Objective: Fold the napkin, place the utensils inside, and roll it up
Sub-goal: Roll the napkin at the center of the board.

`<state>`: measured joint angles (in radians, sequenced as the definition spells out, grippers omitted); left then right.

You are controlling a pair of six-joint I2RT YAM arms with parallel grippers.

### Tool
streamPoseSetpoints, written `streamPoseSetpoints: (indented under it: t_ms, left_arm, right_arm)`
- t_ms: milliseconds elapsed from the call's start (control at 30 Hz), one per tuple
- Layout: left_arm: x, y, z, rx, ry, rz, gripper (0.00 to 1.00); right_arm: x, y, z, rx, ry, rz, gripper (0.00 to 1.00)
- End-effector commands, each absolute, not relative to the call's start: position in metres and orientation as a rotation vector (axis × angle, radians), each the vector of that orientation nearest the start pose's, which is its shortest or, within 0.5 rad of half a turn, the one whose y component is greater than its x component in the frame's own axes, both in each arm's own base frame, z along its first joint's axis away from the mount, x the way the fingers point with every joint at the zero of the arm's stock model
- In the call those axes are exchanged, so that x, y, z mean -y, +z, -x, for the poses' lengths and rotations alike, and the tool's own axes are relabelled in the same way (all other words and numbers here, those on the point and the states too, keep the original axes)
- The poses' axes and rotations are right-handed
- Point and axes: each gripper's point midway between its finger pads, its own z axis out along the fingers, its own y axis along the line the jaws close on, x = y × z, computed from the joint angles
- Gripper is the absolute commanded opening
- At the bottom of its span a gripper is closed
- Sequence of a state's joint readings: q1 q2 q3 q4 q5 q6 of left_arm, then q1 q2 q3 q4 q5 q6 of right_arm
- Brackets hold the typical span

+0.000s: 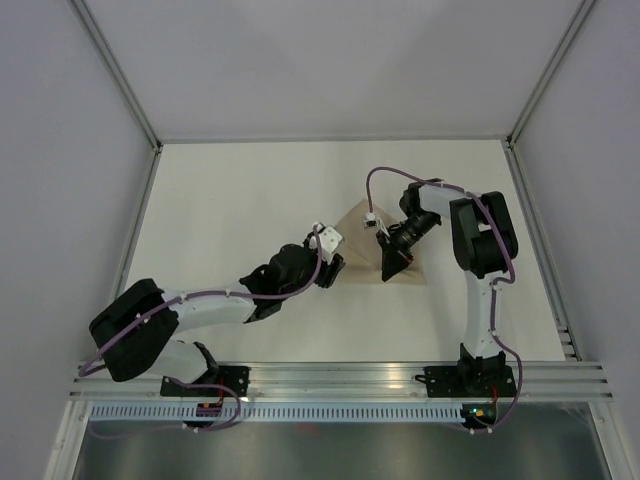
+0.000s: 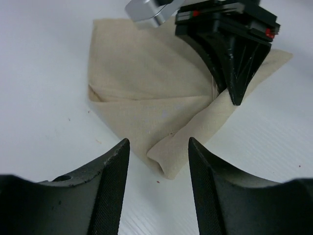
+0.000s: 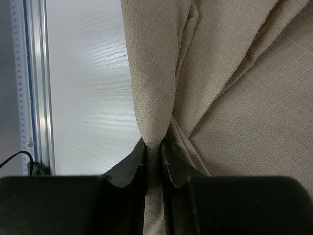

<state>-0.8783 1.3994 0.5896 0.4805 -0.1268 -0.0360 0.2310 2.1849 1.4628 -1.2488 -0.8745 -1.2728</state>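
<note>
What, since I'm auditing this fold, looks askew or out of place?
The napkin lies crooked: its layers' edges don't line up, and the flap pinched by the right gripper is bunched into a ridge.

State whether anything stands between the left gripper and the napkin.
Nothing visible does. The napkin's near corner shows right between the fingers of the open left gripper, with no object between. The right gripper pinches a fold farther back, clear of that path.

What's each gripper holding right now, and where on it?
Right gripper is shut on the napkin, pinching a bunched fold along its edge. Left gripper is open over the napkin's corner, holding nothing.
</note>
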Motion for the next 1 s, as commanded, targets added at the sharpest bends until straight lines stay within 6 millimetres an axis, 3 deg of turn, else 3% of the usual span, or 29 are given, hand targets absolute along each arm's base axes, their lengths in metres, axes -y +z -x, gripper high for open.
streamPoseSetpoints:
  t_ms: [0,67,200,233,300,400,533,967]
  left_arm:
    - [0.321,0.152,-0.281,-1.522,-0.4,-0.851,0.57]
    - [0.336,0.15,-0.273,-1.498,-0.424,-0.94,0.58]
    - [0.367,0.121,-0.257,-1.49,-0.442,-1.169,0.61]
    - [0.379,0.125,-0.253,-1.462,-0.464,-1.205,0.61]
    - [0.395,0.104,-0.243,-1.456,-0.439,-1.321,0.62]
    - [0.41,0.092,-0.234,-1.416,-0.409,-1.399,0.63]
    - [0.417,0.07,-0.237,-1.421,-0.388,-1.45,0.63]
    - [0.429,0.054,-0.264,-1.387,-0.256,-1.463,0.66]
  right_arm:
    - [-0.174,0.008,-0.262,-2.139,1.429,1.681,0.11]
    - [-0.174,0.005,-0.264,-2.152,1.432,1.671,0.11]
    - [-0.174,0.001,-0.266,-2.18,1.442,1.656,0.11]
    - [-0.175,0.001,-0.268,-2.18,1.439,1.653,0.11]
    - [-0.174,-0.002,-0.267,-2.19,1.449,1.647,0.11]
    - [-0.174,-0.006,-0.268,-2.199,1.449,1.641,0.11]
    - [-0.173,-0.009,-0.269,-2.213,1.449,1.643,0.11]
    - [-0.172,-0.013,-0.269,-2.229,1.465,1.637,0.11]
